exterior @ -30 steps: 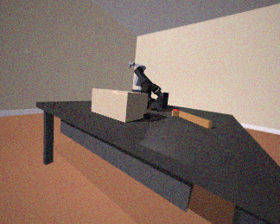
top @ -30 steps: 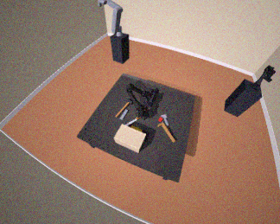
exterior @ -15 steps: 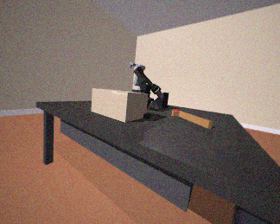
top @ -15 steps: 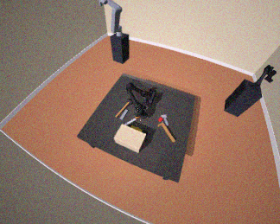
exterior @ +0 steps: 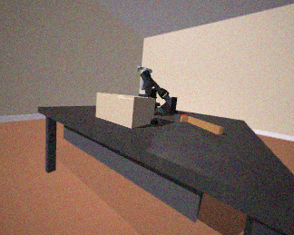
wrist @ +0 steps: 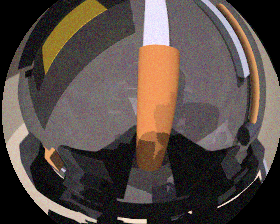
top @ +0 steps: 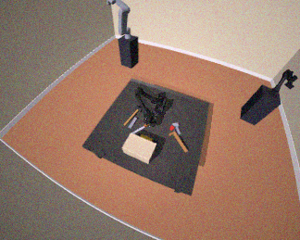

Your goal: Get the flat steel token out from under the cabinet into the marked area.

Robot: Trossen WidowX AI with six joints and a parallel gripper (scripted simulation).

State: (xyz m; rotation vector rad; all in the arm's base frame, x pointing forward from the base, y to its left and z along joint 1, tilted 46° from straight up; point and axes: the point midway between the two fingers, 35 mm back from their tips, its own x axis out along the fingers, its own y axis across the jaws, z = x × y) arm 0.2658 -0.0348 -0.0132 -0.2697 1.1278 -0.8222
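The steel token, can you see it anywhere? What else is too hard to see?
- Token: not visible in any view; the cabinet covers that spot from the top and exterior.
- Vent slots: the exterior view shows only plain cabinet sides.
- Gripper: its fingertips are dark and blurred in the wrist view, though it grips the orange-handled tool.
- Tool's pale tip: cut off by the wrist view's edge.

Top view hangs high and far, tilted down on the whole bench (top: 184,168), exterior sits low by a bench corner looking across at cabinet (exterior: 123,109) and arm (exterior: 153,89), both shared, while wrist peers close along the fingers.
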